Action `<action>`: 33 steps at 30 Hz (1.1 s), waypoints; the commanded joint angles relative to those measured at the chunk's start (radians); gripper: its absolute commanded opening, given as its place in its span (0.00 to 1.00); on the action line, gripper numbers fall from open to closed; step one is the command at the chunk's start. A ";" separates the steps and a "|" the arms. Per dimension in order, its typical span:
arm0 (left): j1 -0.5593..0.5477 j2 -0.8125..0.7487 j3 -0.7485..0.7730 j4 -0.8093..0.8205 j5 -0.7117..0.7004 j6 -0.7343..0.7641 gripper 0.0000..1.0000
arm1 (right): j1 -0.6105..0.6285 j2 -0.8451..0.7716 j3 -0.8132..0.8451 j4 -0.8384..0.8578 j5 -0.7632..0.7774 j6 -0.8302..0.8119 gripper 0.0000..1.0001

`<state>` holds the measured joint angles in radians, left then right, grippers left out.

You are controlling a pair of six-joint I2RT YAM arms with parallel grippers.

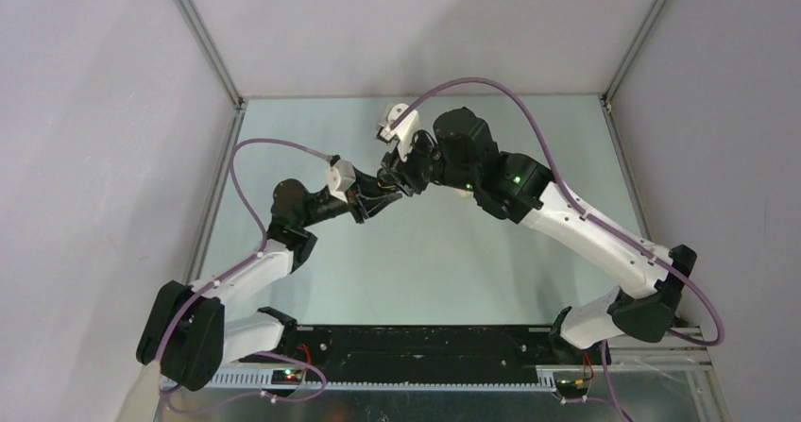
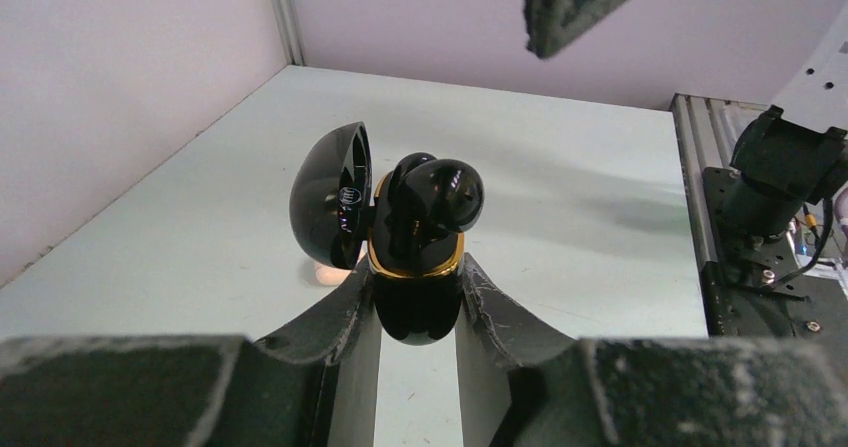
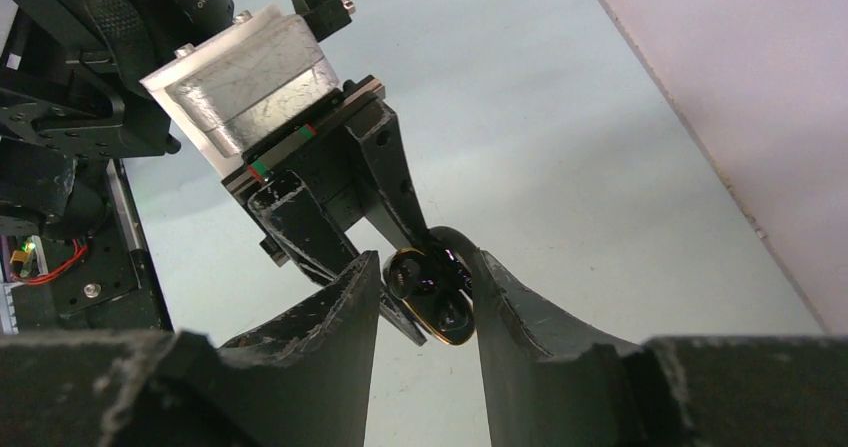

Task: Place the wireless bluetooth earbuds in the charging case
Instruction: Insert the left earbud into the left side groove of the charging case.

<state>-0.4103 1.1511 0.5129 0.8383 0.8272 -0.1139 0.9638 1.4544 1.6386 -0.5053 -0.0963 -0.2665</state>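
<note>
My left gripper (image 2: 415, 289) is shut on the lower body of a black charging case (image 2: 415, 302) with a gold rim, held upright above the table. Its lid (image 2: 325, 207) hangs open to the left. Two black earbuds (image 2: 440, 192) sit in the case with their heads standing above the rim. My right gripper (image 3: 425, 262) is open and empty. It hovers above the case (image 3: 445, 307), with its fingers on either side and not touching it. One right fingertip (image 2: 575, 2) shows at the top of the left wrist view. In the top view both grippers (image 1: 385, 191) meet at mid table. No white earbuds are clearly visible.
A small pale object (image 2: 325, 272) lies on the table (image 2: 560, 217) behind the open lid; I cannot tell what it is. Grey walls enclose the table on the left, back and right. The arm bases and a black rail (image 1: 425, 346) line the near edge.
</note>
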 commanded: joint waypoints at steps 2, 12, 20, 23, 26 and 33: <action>0.003 -0.023 0.025 0.084 0.051 -0.040 0.24 | -0.013 -0.052 -0.009 0.021 -0.035 -0.046 0.44; 0.011 -0.026 0.023 0.124 0.097 -0.085 0.24 | 0.029 -0.061 -0.049 0.001 -0.035 -0.179 0.58; 0.012 -0.028 0.019 0.156 0.122 -0.111 0.24 | 0.049 -0.047 -0.047 0.000 0.036 -0.216 0.76; 0.013 -0.028 0.018 0.158 0.127 -0.114 0.24 | 0.050 -0.047 -0.043 -0.004 0.042 -0.224 0.79; 0.014 -0.029 0.018 0.164 0.133 -0.118 0.24 | 0.050 -0.047 -0.040 -0.006 0.062 -0.240 0.79; 0.014 -0.031 0.016 0.173 0.142 -0.128 0.24 | 0.046 -0.041 -0.045 0.007 0.093 -0.251 0.79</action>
<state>-0.4026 1.1496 0.5129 0.9623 0.9520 -0.2222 1.0069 1.4246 1.5841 -0.5182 -0.0402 -0.5003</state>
